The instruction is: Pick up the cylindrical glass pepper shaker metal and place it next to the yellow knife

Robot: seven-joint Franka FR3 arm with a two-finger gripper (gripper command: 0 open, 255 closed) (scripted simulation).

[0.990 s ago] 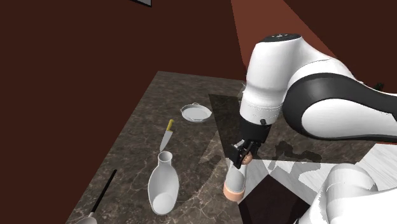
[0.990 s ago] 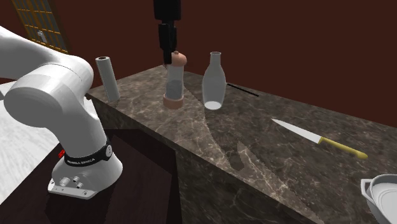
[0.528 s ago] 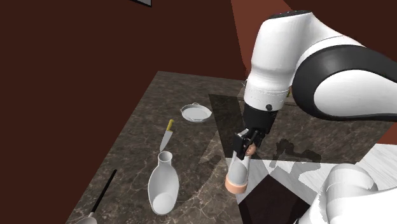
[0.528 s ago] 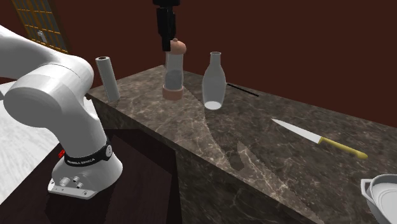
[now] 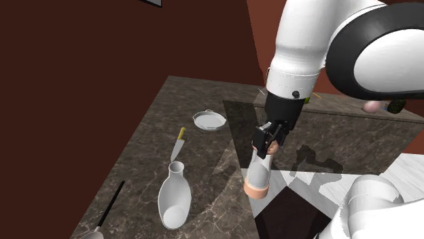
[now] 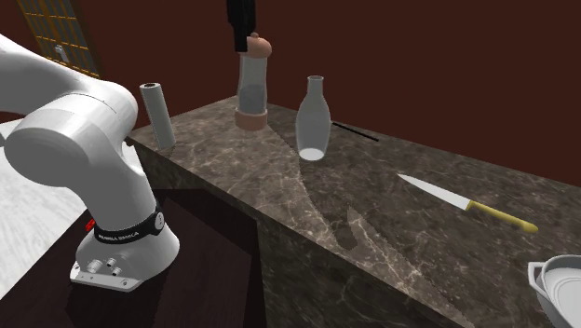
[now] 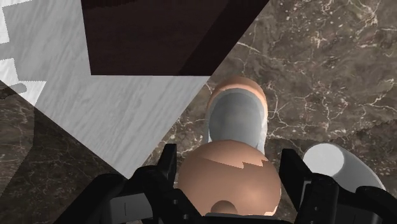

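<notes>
The pepper shaker (image 5: 258, 174) (image 6: 251, 93) is a grey cylinder with a tan base and a tan round cap. My gripper (image 5: 270, 138) (image 6: 249, 42) is shut on its cap, and it hangs clear above the marble counter (image 5: 204, 163) near the counter's edge. From the wrist, the cap (image 7: 229, 180) sits clasped between the black fingers (image 7: 164, 172), the body reaching down toward the counter. The yellow-handled knife (image 5: 179, 142) (image 6: 466, 204) lies flat on the counter, farther along, beyond a white bottle-shaped vase (image 5: 172, 195) (image 6: 314, 118).
A white shallow pan (image 5: 209, 120) (image 6: 557, 289) lies past the knife. A thin black stick (image 5: 113, 202) (image 6: 354, 131) rests near the vase. A grey cylinder (image 6: 157, 116) stands on the counter near its end. The arm's base (image 6: 93, 186) is beside the counter.
The gripper has risen with the shaker held in it, so the shaker's base has left the counter. The arm's upper links have swung upward. Nothing else moved.
</notes>
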